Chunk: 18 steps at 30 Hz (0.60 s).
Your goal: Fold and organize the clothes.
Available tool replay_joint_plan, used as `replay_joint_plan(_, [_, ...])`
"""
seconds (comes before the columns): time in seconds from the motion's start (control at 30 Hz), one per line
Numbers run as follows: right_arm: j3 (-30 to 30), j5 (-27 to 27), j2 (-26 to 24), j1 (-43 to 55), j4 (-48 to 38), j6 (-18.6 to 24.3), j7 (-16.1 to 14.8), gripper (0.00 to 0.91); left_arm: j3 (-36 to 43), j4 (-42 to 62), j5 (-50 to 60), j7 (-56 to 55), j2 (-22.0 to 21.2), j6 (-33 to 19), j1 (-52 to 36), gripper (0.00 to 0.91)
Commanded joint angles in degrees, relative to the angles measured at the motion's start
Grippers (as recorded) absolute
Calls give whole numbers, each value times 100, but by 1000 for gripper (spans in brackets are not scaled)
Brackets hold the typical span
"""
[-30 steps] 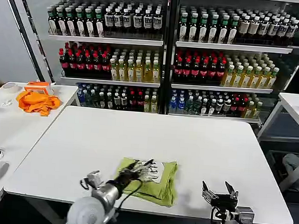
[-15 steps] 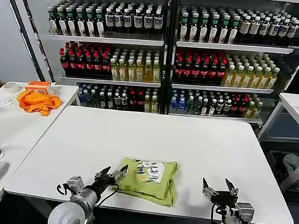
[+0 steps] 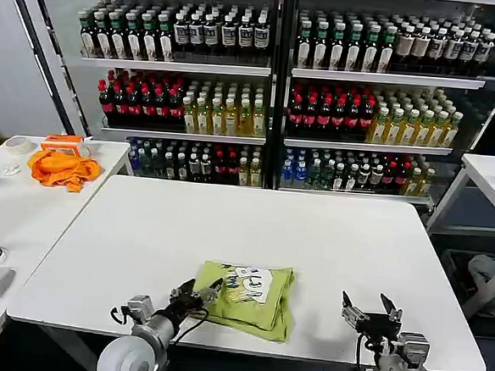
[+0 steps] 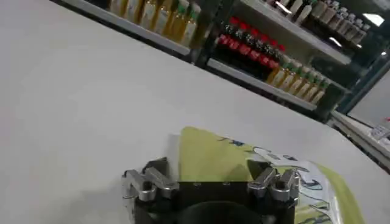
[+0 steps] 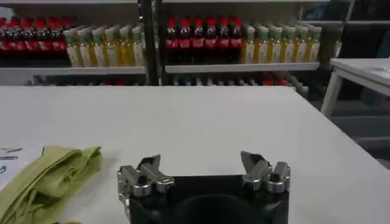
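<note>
Table: a big white table (image 3: 253, 228) with a flat top.
On it: one folded lime-green T-shirt (image 3: 248, 298), near the front edge, with its white picture facing up.
Rest of the top: bare white.

The folded T-shirt (image 3: 246, 297) lies on the table (image 3: 253, 228) at lower centre. The left gripper (image 3: 196, 296) sits at its left edge, the right gripper (image 3: 371, 313) well apart at lower right. Bottle shelves (image 3: 280, 86) fill the top.

The T-shirt (image 3: 253, 294) is lime green with a white print and dark lettering. The table (image 3: 228, 227) is plain white. An orange cloth (image 3: 60, 169) lies on a white side table (image 3: 16, 212). Shelf bottles (image 3: 320, 114) show red, yellow, green.
</note>
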Motion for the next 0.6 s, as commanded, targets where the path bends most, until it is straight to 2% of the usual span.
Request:
replay_joint_plan(0.03, [46,19,-13,19,4,-6,3,907,90,334,177,85,-156,-5,-117,705])
replay_joint_plan(0.07, [45,20,-14,20,6,-6,2,907,86,340,164,89,-155,-5,-118,554])
replay_joint_plan(0.1, [44,20,-18,23,11,-8,1,907,84,328,133,92,-153,0,-108,554])
replay_joint_plan(0.13, [43,26,-17,29,17,-11,4,907,80,292,21,94,-153,11,-90,373])
replay_joint_plan(0.17, [41,27,-19,32,18,-13,4,907,78,277,-64,95,-155,29,-71,282])
replay_joint_plan(0.23, [36,32,-15,39,20,-19,11,907,53,198,-325,93,-181,71,-17,202])
replay_joint_plan(0.43, [25,50,-37,42,30,-29,14,907,-75,133,-1134,86,-284,164,-19,111])
replay_joint_plan(0.6, [-2,57,-45,58,13,-29,16,907,-200,183,-1534,62,-327,164,-66,91])
